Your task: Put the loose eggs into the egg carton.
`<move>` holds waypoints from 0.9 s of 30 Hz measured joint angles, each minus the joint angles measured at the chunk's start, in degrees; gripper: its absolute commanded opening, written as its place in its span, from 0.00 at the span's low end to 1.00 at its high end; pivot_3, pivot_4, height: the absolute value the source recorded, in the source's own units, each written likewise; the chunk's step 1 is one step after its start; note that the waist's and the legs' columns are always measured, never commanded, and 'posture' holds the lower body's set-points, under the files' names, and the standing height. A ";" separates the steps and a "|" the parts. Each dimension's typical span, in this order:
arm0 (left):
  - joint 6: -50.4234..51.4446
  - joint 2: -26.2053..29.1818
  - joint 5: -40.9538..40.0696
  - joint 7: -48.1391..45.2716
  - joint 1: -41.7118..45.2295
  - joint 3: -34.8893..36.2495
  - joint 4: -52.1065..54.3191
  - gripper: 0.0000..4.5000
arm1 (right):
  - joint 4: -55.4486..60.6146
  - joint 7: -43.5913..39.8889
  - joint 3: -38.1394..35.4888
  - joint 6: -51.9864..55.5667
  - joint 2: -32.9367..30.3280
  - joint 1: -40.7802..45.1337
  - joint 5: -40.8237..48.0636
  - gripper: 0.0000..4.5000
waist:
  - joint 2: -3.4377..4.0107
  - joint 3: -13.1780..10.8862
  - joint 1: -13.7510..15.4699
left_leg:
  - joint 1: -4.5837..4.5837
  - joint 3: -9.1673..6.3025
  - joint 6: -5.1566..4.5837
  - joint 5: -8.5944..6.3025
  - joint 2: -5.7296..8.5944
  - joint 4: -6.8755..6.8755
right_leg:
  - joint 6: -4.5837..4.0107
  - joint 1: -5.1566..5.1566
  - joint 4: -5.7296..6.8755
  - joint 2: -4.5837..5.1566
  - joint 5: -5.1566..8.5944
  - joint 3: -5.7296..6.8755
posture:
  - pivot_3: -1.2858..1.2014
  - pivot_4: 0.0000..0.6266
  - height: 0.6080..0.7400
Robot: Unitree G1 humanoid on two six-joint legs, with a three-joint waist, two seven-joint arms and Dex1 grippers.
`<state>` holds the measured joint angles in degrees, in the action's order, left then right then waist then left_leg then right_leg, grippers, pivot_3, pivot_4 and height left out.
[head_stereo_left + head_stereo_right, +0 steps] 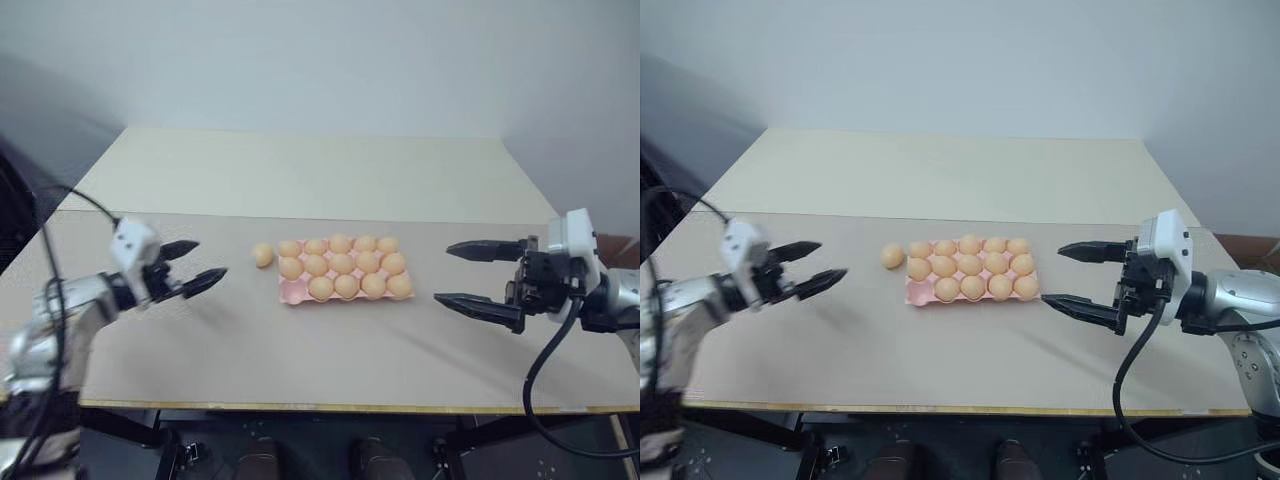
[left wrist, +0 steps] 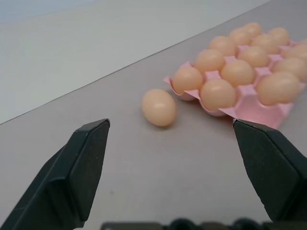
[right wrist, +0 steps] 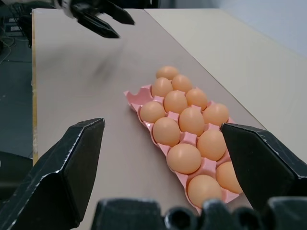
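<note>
One loose egg [image 1: 263,254], tan-orange, lies on the table just left of the egg carton [image 1: 293,291]. The carton is a pale pink tray with several eggs in its cups, and its near-left corner cup [image 3: 136,96] is bare. My left gripper [image 1: 211,257] hovers open a short way left of the loose egg and points at it. In the left wrist view the egg [image 2: 159,107] sits ahead of the two spread fingers, apart from them. My right gripper [image 1: 442,273] is open just right of the carton, holding nothing.
The grey-brown table [image 1: 300,350] has its front edge close to me. A paler cream table surface [image 1: 300,170] joins it behind, running up to the wall.
</note>
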<state>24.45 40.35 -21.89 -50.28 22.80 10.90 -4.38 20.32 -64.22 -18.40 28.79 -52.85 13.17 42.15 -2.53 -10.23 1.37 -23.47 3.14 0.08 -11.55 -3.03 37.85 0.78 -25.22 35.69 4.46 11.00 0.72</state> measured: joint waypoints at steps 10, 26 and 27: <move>-12.30 -10.45 10.54 4.60 17.28 -8.60 -29.05 0.99 | 3.41 2.53 -1.25 0.02 0.45 -2.90 0.77 1.00 | -0.03 -0.01 -0.62 | -0.06 -0.01 -0.06 -0.03 0.04 0.03 | 0.20 -0.03 -0.01 -0.01 -0.12 -0.01 | 0.52 0.24 1.00; -20.43 -15.35 16.65 5.08 25.52 -10.91 -48.24 0.38 | 7.29 5.55 -3.01 0.09 0.46 -4.43 2.02 1.00 | -0.05 0.00 -0.66 | -0.07 -0.04 -0.06 -0.03 0.05 0.04 | 0.24 -0.01 0.01 0.01 -0.14 0.01 | 0.52 0.24 1.00; -20.43 -15.15 16.61 4.91 25.47 -10.85 -48.09 0.38 | 7.34 5.62 -3.01 0.09 0.46 -4.48 2.05 1.00 | -0.04 0.00 -0.69 | -0.07 -0.04 -0.05 -0.03 0.05 0.04 | 0.24 -0.02 0.01 0.01 -0.15 0.00 | 0.52 0.24 1.00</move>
<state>4.02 25.20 -5.28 -45.38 48.27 0.04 -52.47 27.66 -58.60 -21.42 28.89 -52.39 8.69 44.20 -2.58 -10.23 0.68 -23.53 3.10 0.03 -11.57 -2.98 37.89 1.02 -25.23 35.70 4.47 10.85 0.72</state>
